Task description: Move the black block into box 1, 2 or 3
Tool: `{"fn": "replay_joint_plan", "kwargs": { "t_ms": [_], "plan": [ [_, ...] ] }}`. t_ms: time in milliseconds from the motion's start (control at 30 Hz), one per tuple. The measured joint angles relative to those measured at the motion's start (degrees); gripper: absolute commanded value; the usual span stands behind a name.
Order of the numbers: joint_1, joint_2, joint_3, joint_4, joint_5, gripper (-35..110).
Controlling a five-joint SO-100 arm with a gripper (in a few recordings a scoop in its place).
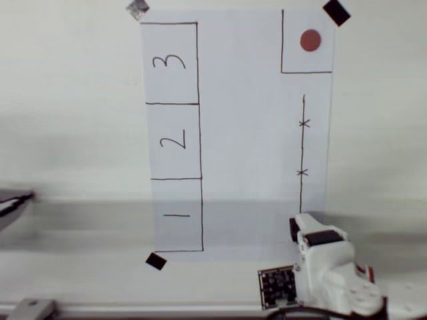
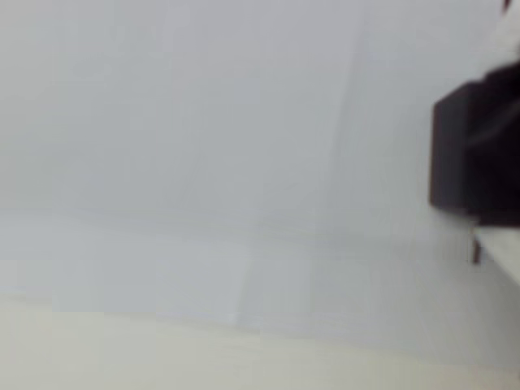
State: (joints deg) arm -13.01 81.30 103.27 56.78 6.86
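Blurred at the right edge of the wrist view, a dark squared mass (image 2: 465, 154) fills the frame side; it is probably the black block, but focus is too soft to separate block from finger. From overhead, the white arm (image 1: 330, 270) sits at the lower right of the worktop (image 1: 73, 100), and a small black shape at its tip (image 1: 293, 229), just past the foot of the drawn line with two crosses (image 1: 303, 150), is the likeliest position of the block. Whether the hand (image 1: 297, 227) is clamped on it or merely beside it cannot be determined: the arm body covers the fingers. As a judgement, the block is a small rigid cube, light, matte and unlikely to slip or deform; opposite flat faces offer the best hold, with the fingers square to them so it does not rotate. The white paper (image 1: 247, 133) carries three outlined rectangles down its left side; the box marked "2" (image 1: 173, 141) lies between box "1" (image 1: 177, 215) and box "3" (image 1: 169, 63), all well apart from the arm. A drawn square with a red dot (image 1: 310, 41) occupies the top right corner. Flat black tape squares (image 1: 155, 261) hold the paper corners and must not be mistaken for the block. A dark circuit board (image 1: 277, 287) sits on the arm's left flank.
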Motion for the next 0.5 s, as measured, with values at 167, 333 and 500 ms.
{"fn": "replay_joint_plan", "kwargs": {
  "t_ms": [167, 333, 500],
  "plan": [
    [2.11, 0.0, -5.54, 0.7, 0.62, 0],
    [3.6, 0.0, -10.2, 1.93, 0.62, 0],
    [7.91, 0.0, -15.21, 2.29, -0.26, 0]
  ]
}}
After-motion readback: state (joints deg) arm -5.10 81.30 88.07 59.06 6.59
